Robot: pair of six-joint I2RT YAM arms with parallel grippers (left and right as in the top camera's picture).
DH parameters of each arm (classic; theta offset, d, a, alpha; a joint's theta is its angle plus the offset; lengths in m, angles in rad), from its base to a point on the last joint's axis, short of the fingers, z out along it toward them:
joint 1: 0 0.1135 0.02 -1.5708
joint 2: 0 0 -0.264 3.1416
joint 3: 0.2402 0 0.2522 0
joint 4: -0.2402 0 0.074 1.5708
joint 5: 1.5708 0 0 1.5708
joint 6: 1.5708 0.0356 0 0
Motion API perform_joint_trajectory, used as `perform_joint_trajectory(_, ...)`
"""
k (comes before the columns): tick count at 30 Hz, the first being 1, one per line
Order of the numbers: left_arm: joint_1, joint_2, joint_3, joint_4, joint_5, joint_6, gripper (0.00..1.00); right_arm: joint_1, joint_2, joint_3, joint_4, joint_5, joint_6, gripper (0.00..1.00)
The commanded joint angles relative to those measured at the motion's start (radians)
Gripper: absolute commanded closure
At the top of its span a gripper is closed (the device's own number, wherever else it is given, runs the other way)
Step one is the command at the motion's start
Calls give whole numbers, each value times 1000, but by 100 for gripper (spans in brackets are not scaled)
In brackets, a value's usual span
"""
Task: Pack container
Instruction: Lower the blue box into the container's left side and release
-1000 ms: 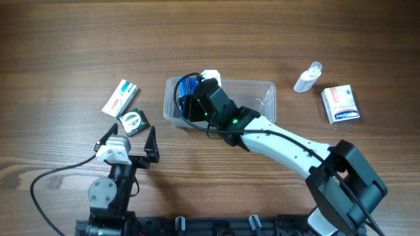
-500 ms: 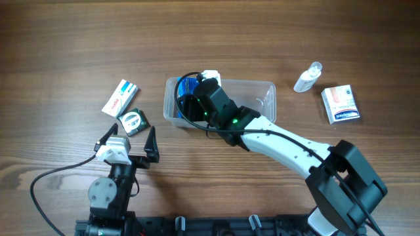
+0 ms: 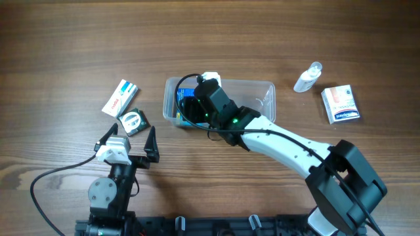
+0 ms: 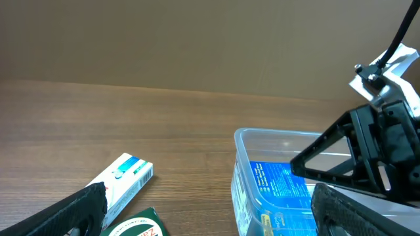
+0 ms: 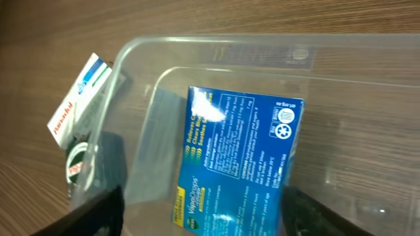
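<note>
The container [image 3: 261, 85] lay flat and mouth-up at mid-surface, its long axis running left to right. The surface [image 3: 65, 39] was brown wood-grain board; the room beyond it could not be told. The right tool [image 3: 191, 101] hung over the container's left end, its fingers apart and clamped on nothing. A blue box [image 5: 239, 154] lay flat on the tub's floor between them. The left tool [image 3: 129, 143] stood nearer and to the left, well apart from the container, spread wide and empty. A white box [image 3: 121, 98] and a green packet [image 3: 134, 121] lay left of the tub, a small bottle [image 3: 308, 77] to its right.
</note>
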Motion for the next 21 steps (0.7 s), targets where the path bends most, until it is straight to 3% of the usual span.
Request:
perform_joint_trajectory(1, 7, -7, -6, -2, -2, 15, 0, -12, 20, 16, -27, 3, -35, 43)
perform_joint_trajectory(2, 7, -7, -6, -2, -2, 15, 0, -12, 20, 16, -38, 8, -56, 55)
perform_joint_trajectory(4, 7, -7, -6, -2, -2, 15, 0, -13, 20, 16, -65, 66, -74, 95)
perform_joint_trajectory(8, 7, -7, -6, -2, -2, 15, 0, -13, 20, 41, -103, 58, -140, 95)
perform_joint_trajectory(13, 7, -7, -6, -2, -2, 15, 0, -13, 21, 379, -512, 116, -266, 96)
perform_joint_trajectory(17, 7, -7, -6, -2, -2, 15, 0, -13, 27, 420, -544, 98, -268, 96)
perform_joint_trajectory(21, 7, -7, -6, -2, -2, 15, 0, -11, 161, 421, -508, -3, -314, 96)
